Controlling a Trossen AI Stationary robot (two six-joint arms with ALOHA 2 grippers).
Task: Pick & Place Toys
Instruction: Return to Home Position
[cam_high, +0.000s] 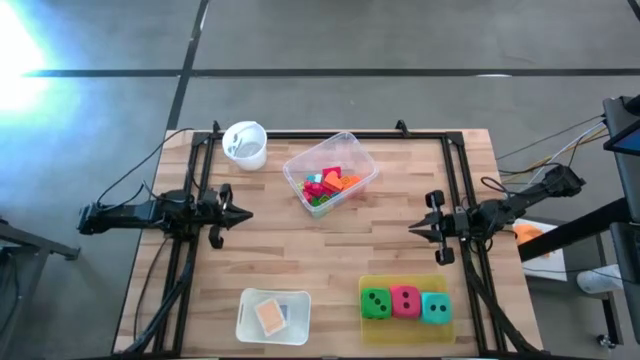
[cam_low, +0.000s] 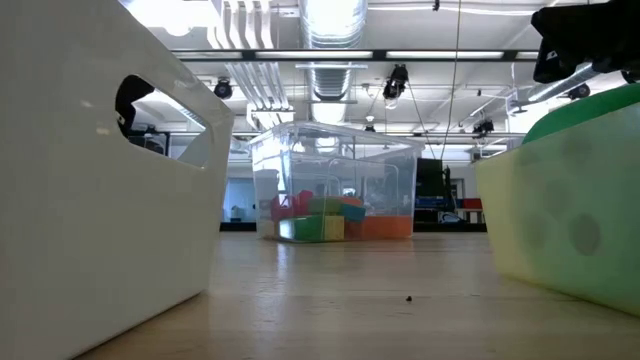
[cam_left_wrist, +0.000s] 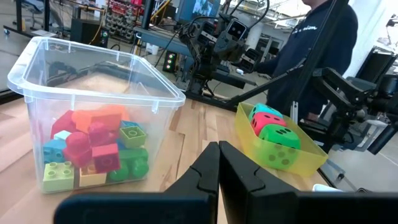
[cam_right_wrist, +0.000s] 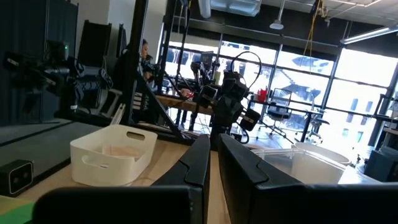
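Note:
Many small coloured blocks (cam_high: 327, 185) lie in a clear plastic tub (cam_high: 352, 150) at the table's far middle; they also show in the left wrist view (cam_left_wrist: 93, 152). Green (cam_high: 376, 303), red (cam_high: 405, 300) and teal (cam_high: 435, 307) dotted dice sit in a yellow tray (cam_high: 405, 330) at the near right. Flat tiles (cam_high: 272, 315) lie in a white tray (cam_high: 248, 322) at the near middle. My left gripper (cam_high: 245, 213) is shut and empty at the table's left, pointing right. My right gripper (cam_high: 413, 230) is shut and empty at the right, pointing left.
A white cup (cam_high: 245, 143) stands at the far left beside the tub. A black frame (cam_high: 330, 134) runs along the table's far edge and sides. A person (cam_left_wrist: 317, 37) stands beyond the table. Bare wood lies between the two grippers.

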